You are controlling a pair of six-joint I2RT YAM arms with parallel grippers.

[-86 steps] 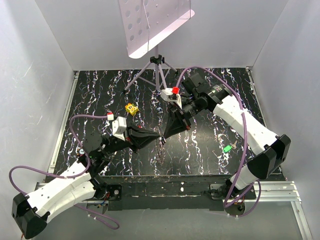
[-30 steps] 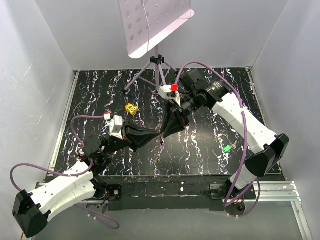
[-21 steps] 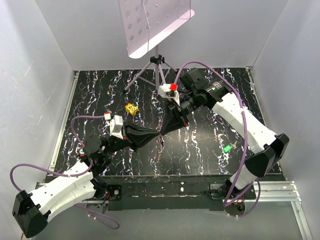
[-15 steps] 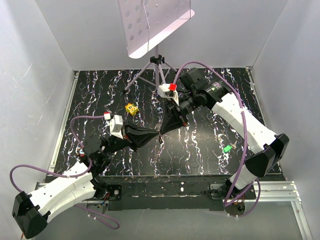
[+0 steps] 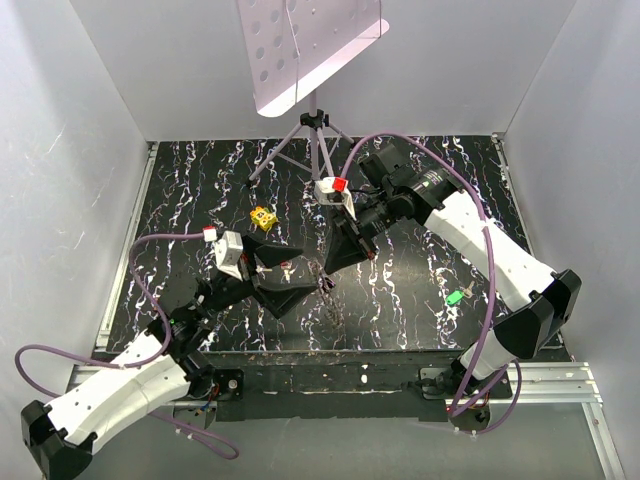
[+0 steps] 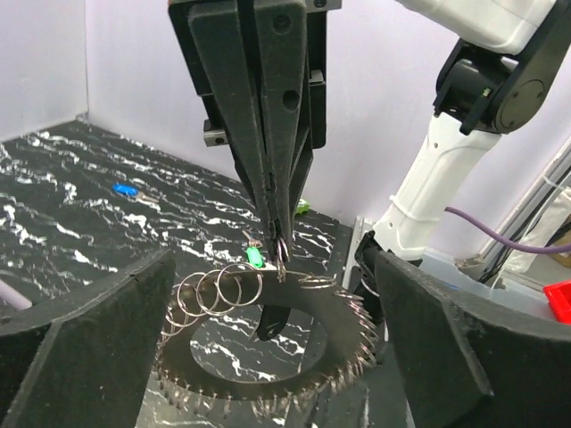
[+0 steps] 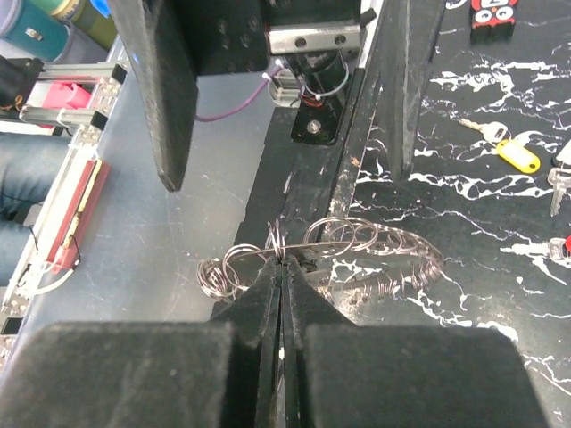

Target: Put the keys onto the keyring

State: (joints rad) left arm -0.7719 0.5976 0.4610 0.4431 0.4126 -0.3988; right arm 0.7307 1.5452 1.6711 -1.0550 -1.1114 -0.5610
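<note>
The keyring (image 6: pixel 332 355), a flat toothed metal ring strung with several small wire loops, hangs above the table. My right gripper (image 7: pixel 284 264) is shut on one wire loop at the keyring's (image 7: pixel 385 251) rim. A black key (image 6: pixel 272 322) dangles through the ring's hole. My left gripper (image 6: pixel 272 267) is open, its fingers (image 6: pixel 98 357) either side of the ring and apart from it. In the top view the right gripper (image 5: pixel 326 271) holds the keyring (image 5: pixel 326 288) just past the left gripper (image 5: pixel 308 267). Loose keys lie on the table: green (image 5: pixel 455 297), yellow (image 7: pixel 518 154), blue (image 6: pixel 125 189).
A yellow spotted block (image 5: pixel 263 217) lies at the back left of the black marbled table (image 5: pixel 420 310). A tripod stand (image 5: pixel 316 150) with a white perforated plate (image 5: pixel 300 50) rises at the back centre. White walls close in three sides.
My left gripper has opened, let go of the keyring and drawn back a little toward its base. The right gripper stays shut on the ring.
</note>
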